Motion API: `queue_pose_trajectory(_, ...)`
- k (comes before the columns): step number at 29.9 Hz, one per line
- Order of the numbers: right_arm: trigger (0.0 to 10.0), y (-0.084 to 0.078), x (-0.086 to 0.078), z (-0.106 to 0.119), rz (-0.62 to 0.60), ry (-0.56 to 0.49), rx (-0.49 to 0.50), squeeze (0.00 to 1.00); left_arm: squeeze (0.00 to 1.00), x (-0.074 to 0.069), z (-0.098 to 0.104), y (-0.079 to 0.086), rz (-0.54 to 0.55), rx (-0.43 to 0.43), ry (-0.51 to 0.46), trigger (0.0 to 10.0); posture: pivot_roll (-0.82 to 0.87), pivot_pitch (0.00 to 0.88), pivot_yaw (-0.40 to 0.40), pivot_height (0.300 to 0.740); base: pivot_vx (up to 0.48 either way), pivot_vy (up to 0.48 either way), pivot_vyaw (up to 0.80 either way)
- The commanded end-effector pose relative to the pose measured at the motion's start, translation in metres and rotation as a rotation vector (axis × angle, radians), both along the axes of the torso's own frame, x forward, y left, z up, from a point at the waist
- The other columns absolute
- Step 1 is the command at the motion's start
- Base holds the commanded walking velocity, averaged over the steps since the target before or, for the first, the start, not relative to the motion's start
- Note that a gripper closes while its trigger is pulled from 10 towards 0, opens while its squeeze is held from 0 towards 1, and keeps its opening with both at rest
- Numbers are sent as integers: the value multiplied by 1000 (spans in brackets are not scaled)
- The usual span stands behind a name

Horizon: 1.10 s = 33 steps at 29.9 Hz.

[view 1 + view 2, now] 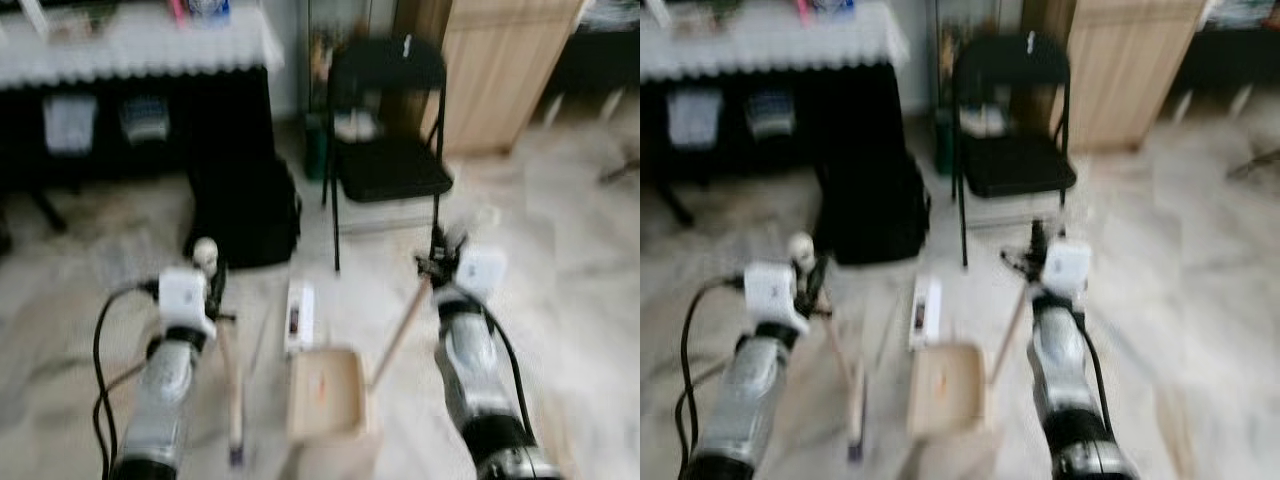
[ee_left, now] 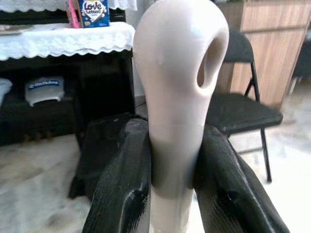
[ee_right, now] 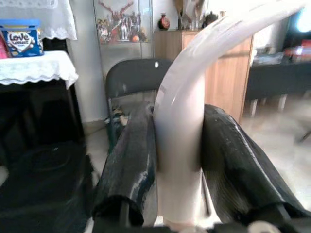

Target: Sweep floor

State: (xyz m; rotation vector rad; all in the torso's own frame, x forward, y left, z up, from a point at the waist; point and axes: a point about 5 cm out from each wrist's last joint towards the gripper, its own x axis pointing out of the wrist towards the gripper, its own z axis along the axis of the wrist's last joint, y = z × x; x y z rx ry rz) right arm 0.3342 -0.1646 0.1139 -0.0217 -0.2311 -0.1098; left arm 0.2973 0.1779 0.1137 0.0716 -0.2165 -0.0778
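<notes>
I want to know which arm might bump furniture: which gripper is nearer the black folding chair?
Right. The right gripper, shut on the dustpan handle, sits just in front of the black folding chair. The left gripper, holding the broom handle, is farther off, nearer the black bag.

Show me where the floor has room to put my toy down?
Bare marble floor opens right of the black folding chair, before the wooden cabinet. Ahead it's crowded: beige dustpan, white flat box, black bag.
</notes>
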Motion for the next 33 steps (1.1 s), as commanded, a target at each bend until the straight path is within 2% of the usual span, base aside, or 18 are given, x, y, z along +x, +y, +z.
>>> queue_pose_trajectory(1,10000,6,2,10,12,-48,8,0,0,1,11,5,9,25,-51,10000,63,49,-9,740,439,0,0)
queue_pose_trajectory(27,10000,4,2,13,6,-61,10,0,0,0,11,5,13,23,-55,10000,60,57,-7,740,436,0,0)
queue_pose_trajectory(33,10000,3,1,9,3,-47,4,0,0,0,11,5,12,22,-53,10000,57,63,-5,740,0,0,0)
